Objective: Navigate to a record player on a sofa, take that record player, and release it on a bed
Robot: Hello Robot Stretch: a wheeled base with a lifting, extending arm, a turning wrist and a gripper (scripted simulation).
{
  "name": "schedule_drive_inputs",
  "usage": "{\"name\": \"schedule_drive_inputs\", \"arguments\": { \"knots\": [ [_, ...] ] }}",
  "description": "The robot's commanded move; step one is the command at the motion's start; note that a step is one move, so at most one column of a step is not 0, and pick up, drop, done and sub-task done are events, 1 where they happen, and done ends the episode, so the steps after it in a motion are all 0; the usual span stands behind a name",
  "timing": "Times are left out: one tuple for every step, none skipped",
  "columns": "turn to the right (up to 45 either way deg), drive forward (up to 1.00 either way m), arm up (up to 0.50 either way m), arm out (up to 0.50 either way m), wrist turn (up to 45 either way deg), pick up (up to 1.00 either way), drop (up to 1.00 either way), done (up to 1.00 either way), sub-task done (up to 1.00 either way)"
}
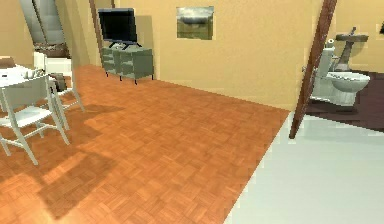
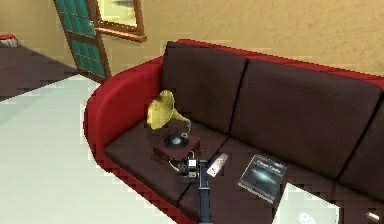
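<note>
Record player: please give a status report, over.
End effector by record player; hold cannot be told. Record player stands on red sofa. Flat dark book lies on the seat nearby.

1. The arm (image 2: 206, 200) is a dark, almost black bar of square section, with straight edges and plain, matt faces along the length that shows
2. At its far end sit two small white squares (image 2: 196, 166), each bearing black marks too small to make out
3. Left of those squares is the gripper (image 2: 184, 160), a compact dark body in the same near-black tone as the bar
4. From that body come two thin pale fingers (image 2: 181, 158), slender and easy to tell from the dark surface behind them
</note>
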Motion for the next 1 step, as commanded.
{"name": "schedule_drive_inputs", "arguments": {
  "knots": [
    [0.0, 0.0, 0.0, 0.0, 0.0, 1.0, 0.0, 0.0, 0.0]
  ]
}}
